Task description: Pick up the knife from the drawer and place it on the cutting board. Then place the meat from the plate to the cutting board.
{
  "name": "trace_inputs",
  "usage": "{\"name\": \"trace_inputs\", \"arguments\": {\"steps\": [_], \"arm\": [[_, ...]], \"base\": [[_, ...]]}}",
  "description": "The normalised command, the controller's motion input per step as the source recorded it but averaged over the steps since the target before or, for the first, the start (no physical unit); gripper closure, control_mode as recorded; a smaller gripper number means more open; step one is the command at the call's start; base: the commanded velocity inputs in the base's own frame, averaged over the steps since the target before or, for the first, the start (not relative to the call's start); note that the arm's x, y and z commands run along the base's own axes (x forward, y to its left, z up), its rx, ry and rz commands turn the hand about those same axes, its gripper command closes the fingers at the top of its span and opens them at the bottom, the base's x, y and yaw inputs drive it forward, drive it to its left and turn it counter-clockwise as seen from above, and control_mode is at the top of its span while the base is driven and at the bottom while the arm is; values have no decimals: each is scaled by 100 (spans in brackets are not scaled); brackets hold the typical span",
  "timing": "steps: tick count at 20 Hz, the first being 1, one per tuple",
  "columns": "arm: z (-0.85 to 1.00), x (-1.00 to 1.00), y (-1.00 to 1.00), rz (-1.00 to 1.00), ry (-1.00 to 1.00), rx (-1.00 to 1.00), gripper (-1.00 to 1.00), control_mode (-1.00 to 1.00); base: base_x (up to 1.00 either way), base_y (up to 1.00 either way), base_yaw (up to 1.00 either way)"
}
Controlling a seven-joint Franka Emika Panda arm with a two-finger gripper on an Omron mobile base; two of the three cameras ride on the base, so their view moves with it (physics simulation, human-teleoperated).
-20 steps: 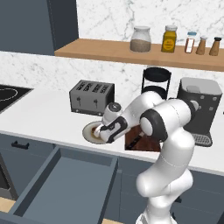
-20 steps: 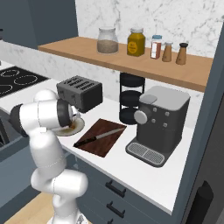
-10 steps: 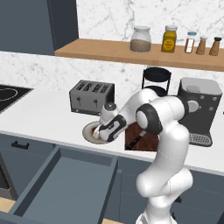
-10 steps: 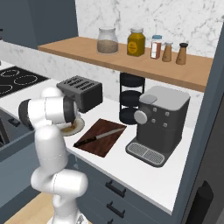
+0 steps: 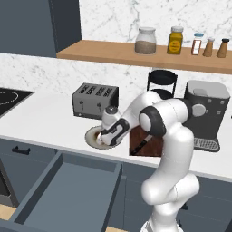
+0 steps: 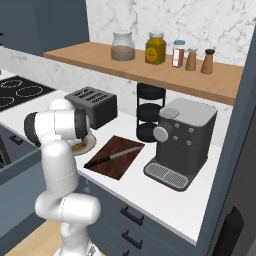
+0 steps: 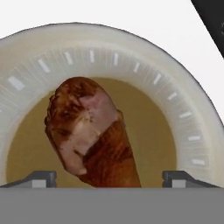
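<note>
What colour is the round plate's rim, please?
Pale cream with short white dashes on the round plate's rim, clearest in the hand view.

Toaster [image 5: 94, 100] stands just behind plate [image 5: 92, 138]; cutting board [image 5: 146, 144] with knife [image 5: 142, 146] beside it; drawer [image 5: 68, 190] open below counter edge

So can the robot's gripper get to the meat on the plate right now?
Probably yes. The gripper hangs right over the plate with its jaws wide open, one fingertip on each side of the meat. Nothing lies between them, so the way down looks free.
</note>
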Motion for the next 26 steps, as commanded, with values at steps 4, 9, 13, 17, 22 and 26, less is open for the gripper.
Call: {"name": "trace_inputs", "arguments": {"steps": [4, 9, 13, 17, 22, 26], "arm": [[-38, 0, 2, 3, 6, -8, 100, -100], [-14, 0, 2, 8, 0, -1, 100, -100], [0, -33, -9, 13, -10, 5, 100, -100], [7, -43, -25, 12, -12, 11, 100, -100], [34, -18, -52, 5, -10, 5, 100, -100], [65, 0, -62, 0, 0, 0, 100, -100]], "base": [[0, 0, 0], [0, 0, 0], [0, 0, 0], [0, 0, 0], [0, 0, 0], [0, 0, 0]]}}
